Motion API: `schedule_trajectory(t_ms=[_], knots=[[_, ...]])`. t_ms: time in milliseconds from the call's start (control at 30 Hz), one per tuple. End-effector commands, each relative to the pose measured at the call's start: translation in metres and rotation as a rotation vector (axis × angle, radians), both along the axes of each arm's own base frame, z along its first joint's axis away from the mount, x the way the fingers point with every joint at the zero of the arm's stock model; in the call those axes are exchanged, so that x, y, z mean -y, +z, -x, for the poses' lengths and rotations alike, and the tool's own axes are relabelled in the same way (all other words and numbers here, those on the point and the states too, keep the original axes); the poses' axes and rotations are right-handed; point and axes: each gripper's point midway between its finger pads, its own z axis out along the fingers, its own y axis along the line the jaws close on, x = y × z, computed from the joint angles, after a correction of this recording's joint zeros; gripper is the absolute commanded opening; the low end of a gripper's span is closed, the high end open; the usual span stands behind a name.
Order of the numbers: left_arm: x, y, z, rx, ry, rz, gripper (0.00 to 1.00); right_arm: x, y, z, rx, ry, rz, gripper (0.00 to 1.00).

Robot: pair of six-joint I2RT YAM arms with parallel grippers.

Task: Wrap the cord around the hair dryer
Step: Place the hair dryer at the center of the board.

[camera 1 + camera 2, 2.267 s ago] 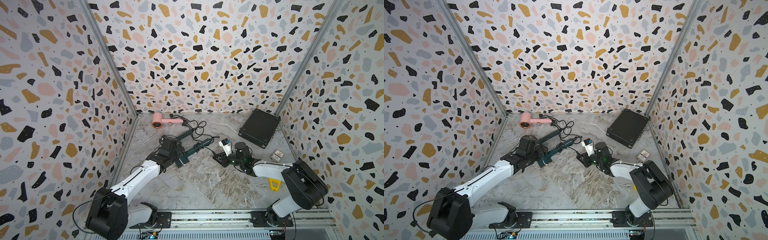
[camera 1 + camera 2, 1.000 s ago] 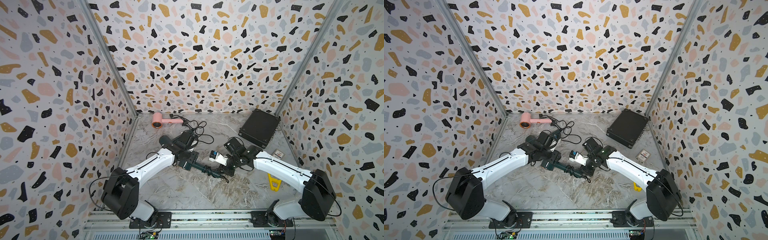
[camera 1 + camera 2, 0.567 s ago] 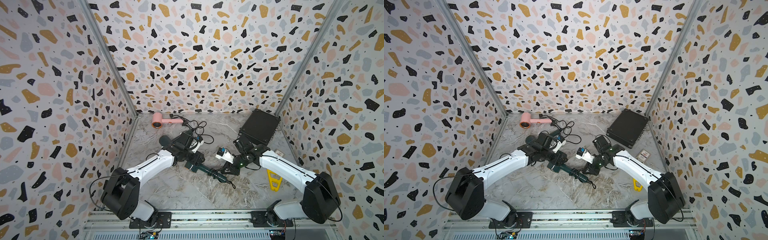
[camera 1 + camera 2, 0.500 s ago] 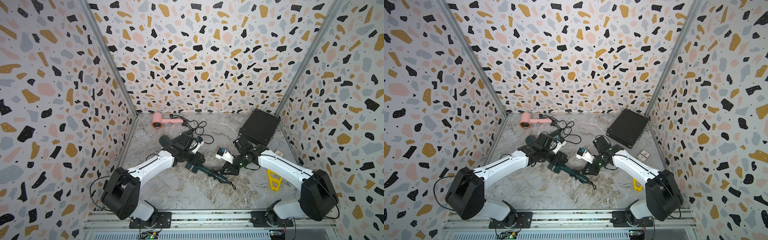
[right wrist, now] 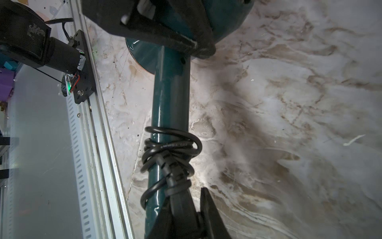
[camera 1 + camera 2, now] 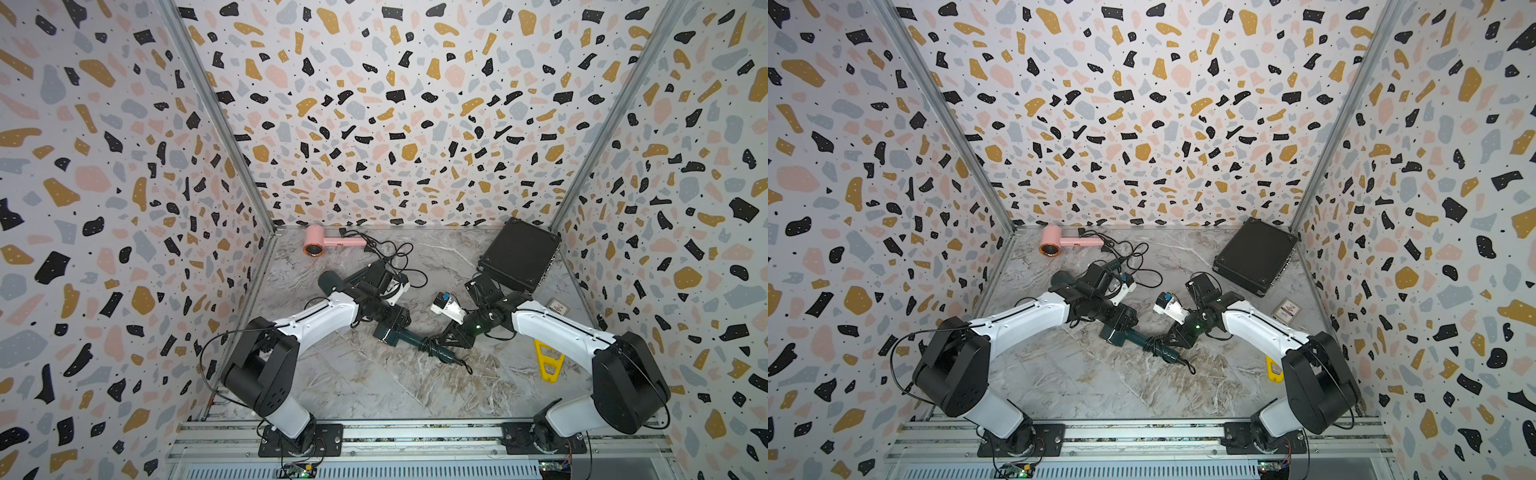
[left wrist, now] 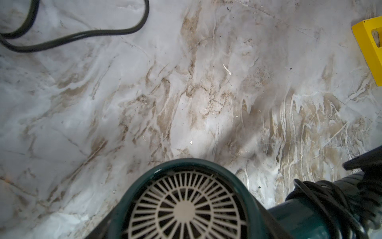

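Hair dryer [image 6: 405,337], teal: lies just below mid-frame in both top views, head to the left, handle slanting down to the right on the marble table [image 6: 374,395]. Carries the black cord [image 6: 428,344] in a few turns round the lower handle, a short tail trailing toward lower right. Clamped over the head: left gripper [image 6: 395,321]. Closed at the wound section, touching the turns: right gripper [image 6: 451,338].

Left wrist view: shows the pale rear grille [image 7: 186,211] close up and the wound cord [image 7: 322,194] bunched on the handle beside it. Cannot tell the grip from here, own jaws being out of sight.

Right wrist view: shows the glossy handle [image 5: 169,99] and loops of cord [image 5: 171,144] overlapping unevenly. Shows also the thick ribbed end running in between the right gripper's fingers [image 5: 207,207], pinched there, and the left gripper's black jaw across the head.

Judged: hard, smooth shell, probably slick along the handle, so best held at the bulky head. Looks rigid and not heavy. Cord seems rubbery and springy, likely to uncoil if let go; best taken at the stiff moulded end and tucked under a turn.
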Motion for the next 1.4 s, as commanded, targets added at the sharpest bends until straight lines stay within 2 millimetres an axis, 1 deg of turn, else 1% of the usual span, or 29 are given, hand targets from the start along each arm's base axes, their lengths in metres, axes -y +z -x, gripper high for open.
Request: schedule_trajectory(t_ms=[0, 200, 400, 533, 633, 733, 867, 1000, 1067, 1200, 1300, 1367], knots=[[0.001, -0.022, 0.076, -0.252, -0.187, -0.054, 0.00, -0.018, 0.075, -0.064, 0.353, -0.076, -0.164, 0.00], [0.003, -0.026, 0.073, -0.293, -0.142, -0.059, 0.00, -0.025, 0.082, -0.047, 0.396, -0.008, -0.195, 0.00], [0.003, -0.036, 0.071, -0.328, -0.114, -0.078, 0.00, -0.022, 0.085, -0.035, 0.408, 0.005, -0.187, 0.00], [-0.004, -0.036, 0.068, -0.315, -0.101, -0.122, 0.00, -0.022, 0.083, -0.036, 0.417, 0.000, -0.145, 0.00], [-0.008, -0.033, 0.068, -0.308, -0.103, -0.149, 0.00, -0.025, 0.073, -0.040, 0.407, 0.007, -0.086, 0.00], [-0.009, -0.026, 0.070, -0.291, -0.118, -0.136, 0.00, -0.025, 0.062, -0.044, 0.385, 0.014, -0.043, 0.00], [-0.004, -0.014, 0.079, -0.273, -0.161, -0.072, 0.00, -0.019, 0.047, -0.048, 0.377, 0.010, 0.006, 0.00], [0.008, 0.006, 0.090, -0.249, -0.214, 0.068, 0.00, -0.018, 0.034, -0.047, 0.277, 0.013, -0.036, 0.00], [0.011, 0.015, 0.090, -0.230, -0.217, 0.127, 0.00, -0.018, 0.028, -0.046, 0.236, 0.009, -0.055, 0.00], [0.008, 0.028, 0.086, -0.213, -0.190, 0.228, 0.00, -0.015, 0.022, -0.048, 0.174, -0.010, -0.096, 0.00], [0.006, 0.037, 0.075, -0.190, -0.144, 0.304, 0.00, -0.012, 0.016, -0.048, 0.126, -0.033, -0.110, 0.00], [0.002, 0.040, 0.064, -0.184, -0.089, 0.353, 0.00, -0.011, 0.012, -0.047, 0.095, -0.049, -0.118, 0.00]])
